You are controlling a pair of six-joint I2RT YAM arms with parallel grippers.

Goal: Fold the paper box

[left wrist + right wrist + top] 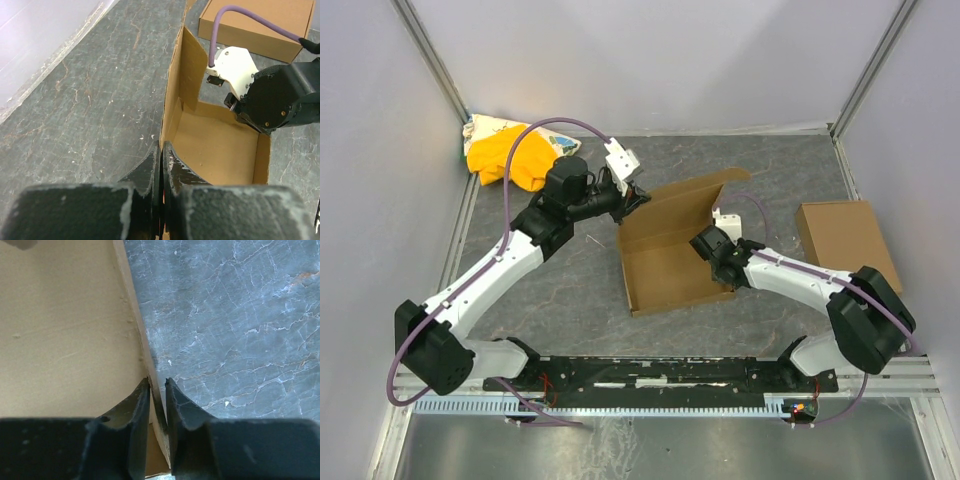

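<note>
The left tool [161, 148] is seen pressed together on the thin upper edge of a side wall of the paper box [670, 262], with the cardboard caught between its two dark fingers [145, 170]. From that grip the wall is seen running away from the wrist camera, upright, up to a taller flap at the far end.

The right tool [157, 386] is closed on the opposite wall, whose edge is pinched between the fingers; pale cardboard is shown to one side of them and grey stone to the other. From the left wrist view, the right arm's black head and white camera housing are seen leaning over that far wall, with a purple cable [250, 17] arched above.

The paper box is placed at the middle of the surface [560, 290], between the two arms. It is held open as a shallow tray, with its far panel raised and tilted. Inside it, only its own bare brown floor is shown.

A smaller closed cardboard box [845, 240] is set apart at the right edge. A yellow cloth bundle [510, 160] is lying in the far left corner.
</note>
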